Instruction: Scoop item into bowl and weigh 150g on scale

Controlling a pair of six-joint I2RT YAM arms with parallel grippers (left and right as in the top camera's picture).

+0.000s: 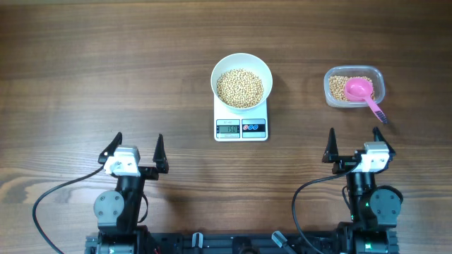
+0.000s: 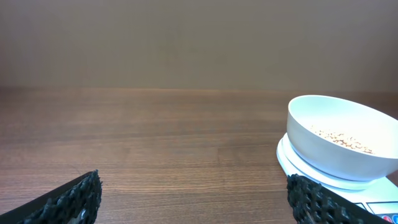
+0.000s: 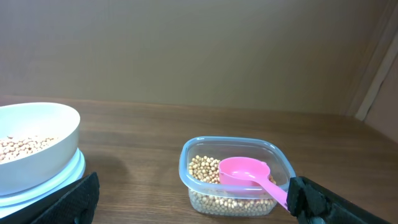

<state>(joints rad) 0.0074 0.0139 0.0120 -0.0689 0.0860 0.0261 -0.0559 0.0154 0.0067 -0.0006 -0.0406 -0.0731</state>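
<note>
1. Brown wood-grain table (image 1: 85, 70) across the whole overhead view, plain brownish wall behind in both wrist views.
2. Scale (image 1: 241, 127) at the centre, display and dark button panel on the near edge, facing the arms; digits lit on the display but too small to read with certainty. No other writing or brand readable anywhere.
3. Bowl (image 1: 241, 80) standing on the scale, white and round, partly filled with beans (image 1: 239, 88).
4. Clear tub (image 1: 354, 86) right of the scale and well apart from it, more beans inside.
5. Pink scoop (image 1: 359, 89) lying in the tub, cup on the beans, handle reaching out over the near right rim toward the table.
6. Left gripper (image 1: 137, 145) low on the near left side, jaws spread wide, holding nothing, touching nothing.
7. Right gripper (image 1: 358, 143) low on the near right side, also spread wide and empty, just short of the tub and the scoop handle.
8. Wide open table left of the scale and along the far edge; free strip between scale and tub.
9. Black cables (image 1: 63, 187) curving from both arm bases at the near edge, clear of the work area.
</note>
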